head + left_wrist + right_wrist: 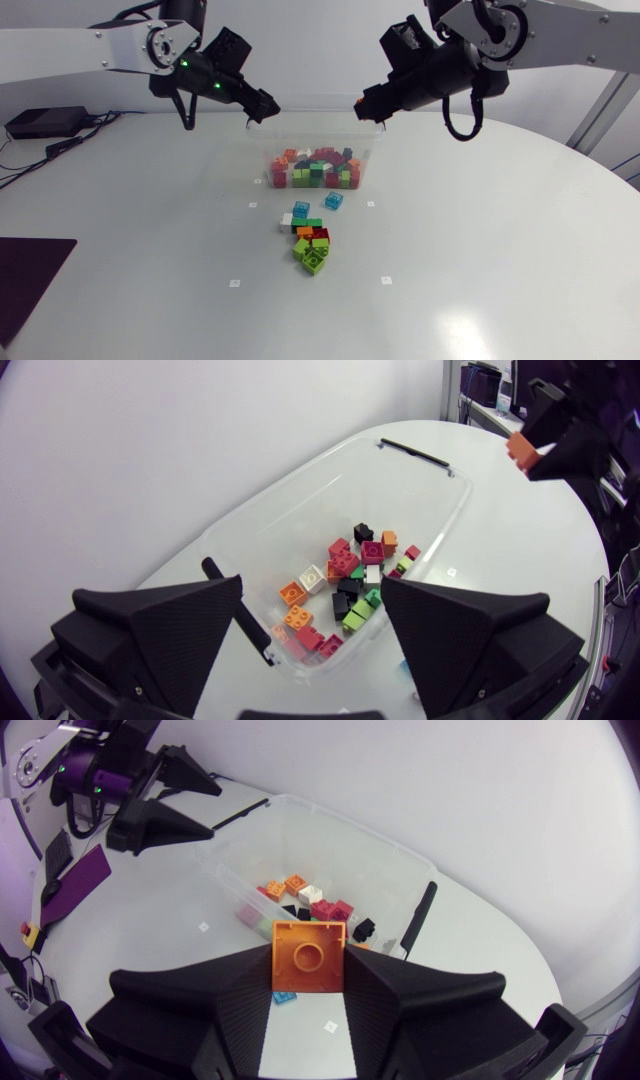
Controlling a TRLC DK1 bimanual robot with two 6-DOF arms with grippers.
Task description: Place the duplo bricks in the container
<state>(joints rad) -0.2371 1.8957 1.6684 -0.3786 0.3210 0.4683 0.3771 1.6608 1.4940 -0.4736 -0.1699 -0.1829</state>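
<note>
The big white table point(480, 260) has a clear container point(378, 140) standing near its far side. Lots of duplo bricks point(315, 170) already lie in the bottom of it: red, green, orange, black and white ones. More bricks sit in a little pile point(310, 240) on the table, near the front of the container. A light blue brick point(333, 201) lies between the pile and the container's wall.

The right gripper point(366, 104) hangs up in the air over the right end of the container. Its two fingers squeeze an orange brick point(308, 955), one finger on each side. The brick is above the container, not in it, and well apart from the bricks at the bottom.

The left gripper point(268, 104) hangs over the left end of the container. Its fingers are spread wide and there is nothing between them. The two grippers point toward each other across the container and do not touch.
</note>
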